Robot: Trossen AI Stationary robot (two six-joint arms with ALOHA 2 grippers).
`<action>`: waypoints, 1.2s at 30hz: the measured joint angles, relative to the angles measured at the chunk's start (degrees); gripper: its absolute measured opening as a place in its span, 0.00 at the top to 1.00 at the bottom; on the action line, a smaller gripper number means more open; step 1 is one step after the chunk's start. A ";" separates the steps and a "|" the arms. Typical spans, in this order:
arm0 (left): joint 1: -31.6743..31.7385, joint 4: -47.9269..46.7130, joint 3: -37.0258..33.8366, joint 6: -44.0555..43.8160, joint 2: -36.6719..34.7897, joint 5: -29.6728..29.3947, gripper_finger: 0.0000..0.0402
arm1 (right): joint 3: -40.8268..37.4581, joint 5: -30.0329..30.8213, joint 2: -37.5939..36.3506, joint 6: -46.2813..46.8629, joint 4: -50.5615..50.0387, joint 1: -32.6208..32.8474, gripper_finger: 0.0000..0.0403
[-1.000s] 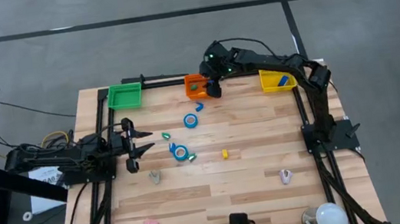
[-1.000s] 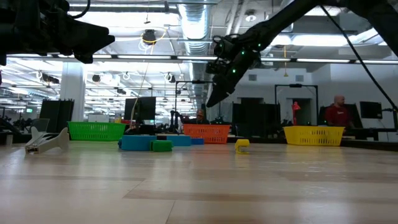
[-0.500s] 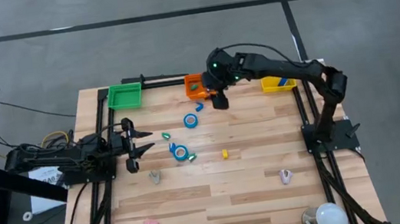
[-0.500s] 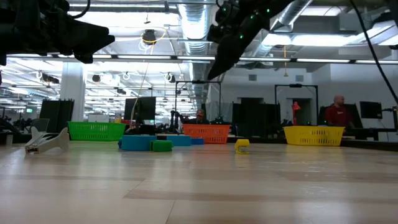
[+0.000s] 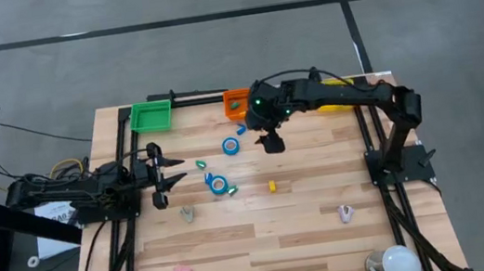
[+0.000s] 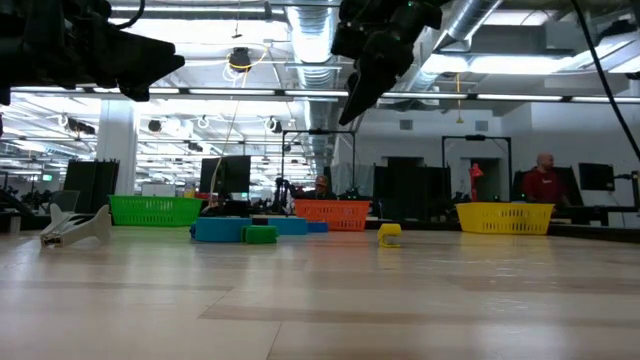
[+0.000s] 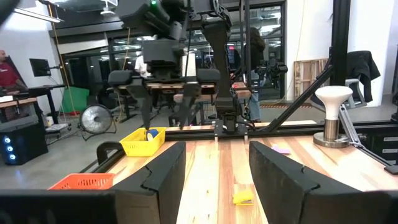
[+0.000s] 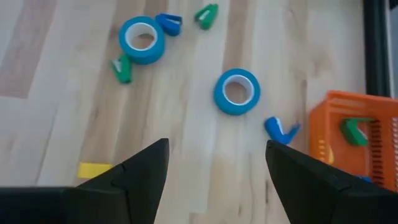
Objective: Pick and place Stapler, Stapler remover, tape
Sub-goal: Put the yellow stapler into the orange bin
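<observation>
Two blue tape rolls (image 5: 230,144) (image 5: 218,183) lie flat on the wooden table near its middle; the right wrist view shows them as the nearer tape roll (image 8: 237,91) and the farther one (image 8: 142,39). Small blue (image 8: 282,129), green (image 8: 122,68) and yellow (image 8: 94,169) staplers lie around them. Pale stapler removers (image 5: 188,215) (image 5: 347,212) lie nearer the front. My right gripper (image 5: 273,143) hangs open high above the table, just right of the nearer tape roll, with nothing between its fingers. My left gripper (image 5: 172,173) waits open at the table's left side.
Green bin (image 5: 151,116), orange bin (image 5: 236,103) with a green piece inside (image 8: 356,130), and yellow bin (image 5: 335,97), partly under my right arm, stand along the far edge. A pink piece (image 5: 183,270) and a white lamp (image 5: 397,263) are near the front.
My right gripper has swung away from above the orange bin toward the table's middle and near edge, rising and tipping less steeply down. It stays open with nothing in it. No object on the table has moved.
</observation>
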 joint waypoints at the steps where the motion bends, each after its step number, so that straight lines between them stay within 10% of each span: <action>1: 0.01 0.01 0.00 0.00 0.00 0.02 0.58 | 0.00 0.00 0.00 0.00 0.06 0.44 0.35; 36: 0.01 0.38 0.00 0.00 0.00 0.02 0.58 | 0.00 1.84 0.76 15.09 -5.83 19.26 0.35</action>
